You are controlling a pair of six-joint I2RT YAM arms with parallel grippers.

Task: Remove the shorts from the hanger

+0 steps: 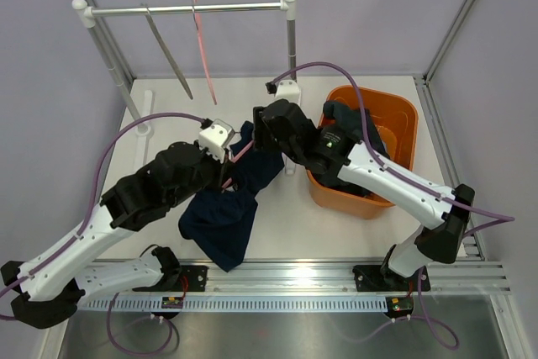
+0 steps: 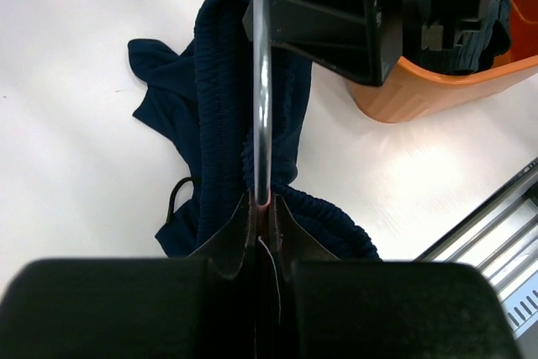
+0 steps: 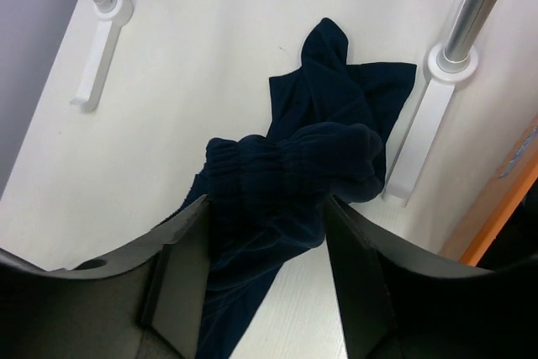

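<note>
The top camera looked down from above and behind the arm bases [image 1: 181, 279], far enough to take in the whole table [image 1: 319, 233], rack [image 1: 185, 10] and bin [image 1: 408, 136]. The left wrist camera looked close along the hanger [image 2: 262, 81] toward the bin; the right, close down on the table. All shared the shorts [image 1: 223, 220].

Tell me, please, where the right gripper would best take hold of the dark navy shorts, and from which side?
On the navy shorts, probably the gathered waistband: it is a thick ribbed roll, easier to pinch than the flat legs. Come from the right, the bin side, with the right gripper, its fingers straddling the roll crosswise, while the left gripper clamps the hanger.
</note>
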